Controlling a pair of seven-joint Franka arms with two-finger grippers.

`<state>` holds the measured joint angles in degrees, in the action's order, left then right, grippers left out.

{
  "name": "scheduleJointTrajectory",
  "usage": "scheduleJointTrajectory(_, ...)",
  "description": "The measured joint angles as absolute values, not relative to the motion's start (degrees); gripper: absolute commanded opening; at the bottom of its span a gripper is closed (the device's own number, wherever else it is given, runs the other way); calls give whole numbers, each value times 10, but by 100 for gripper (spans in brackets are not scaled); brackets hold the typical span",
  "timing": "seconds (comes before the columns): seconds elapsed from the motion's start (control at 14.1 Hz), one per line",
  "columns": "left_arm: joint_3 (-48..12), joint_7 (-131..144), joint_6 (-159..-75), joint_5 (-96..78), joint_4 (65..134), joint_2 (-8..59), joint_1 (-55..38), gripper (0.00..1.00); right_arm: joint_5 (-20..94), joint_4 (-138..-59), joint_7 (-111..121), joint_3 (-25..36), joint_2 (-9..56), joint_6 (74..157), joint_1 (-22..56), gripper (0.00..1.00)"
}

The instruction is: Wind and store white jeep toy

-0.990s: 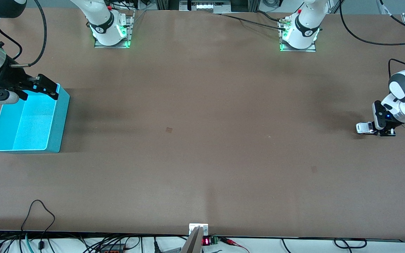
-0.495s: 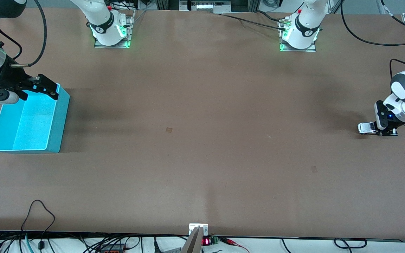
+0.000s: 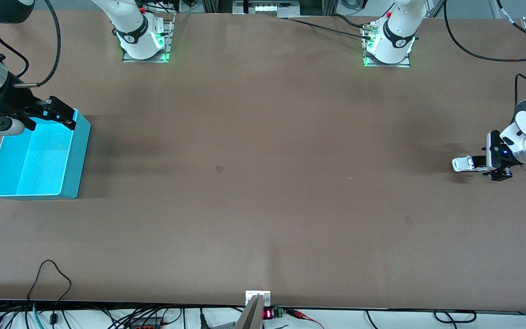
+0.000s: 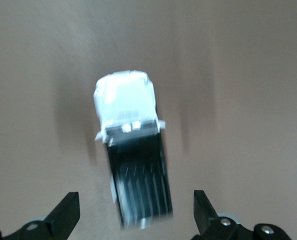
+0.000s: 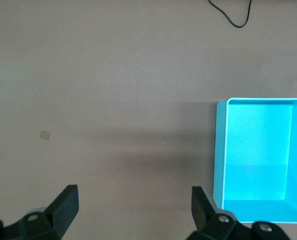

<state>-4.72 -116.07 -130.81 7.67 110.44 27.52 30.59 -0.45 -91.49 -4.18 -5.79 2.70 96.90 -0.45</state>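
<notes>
The white jeep toy point(image 3: 466, 164) sits on the brown table point(image 3: 263, 192) at the left arm's end, and the left gripper point(image 3: 491, 169) is right at its tail, low over the tabletop. In the left wrist view the jeep point(image 4: 131, 160) lies between and just ahead of the two black fingertips point(image 4: 63, 215), which stand wide apart with clear table on both sides of the car: nothing is pinched, the jeep is free on its wheels. Its long axis runs away from the gripper, white bonnet leading, black roof panel toward the fingers, and in the front view that axis points along the table toward the right arm's end. That is the line that matters, because the turquoise bin point(image 3: 34, 155) stands well apart, right down at the right arm's end and about as far from the front camera as the jeep. The right gripper point(image 3: 30, 119) waits above the bin's rim, fingers spread and empty, with the open bin point(image 5: 258, 160) and bare table below it.
</notes>
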Motion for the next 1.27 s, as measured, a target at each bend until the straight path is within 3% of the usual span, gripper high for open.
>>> scheduleJointTrajectory(0.28, -84, -1133, -1232, 77, 1070, 241, 306, 100, -4, -915, -42, -58, 27, 969, -4, 100)
scheduleJointTrajectory(0.78, -160, -902, -1068, 77, 989, 238, 302, 100, -4, -915, -42, -58, 27, 969, -4, 100)
scheduleJointTrajectory(1.27, -179, -600, -891, 76, 888, 238, 211, 100, -4, -915, -42, -58, 27, 969, -4, 100)
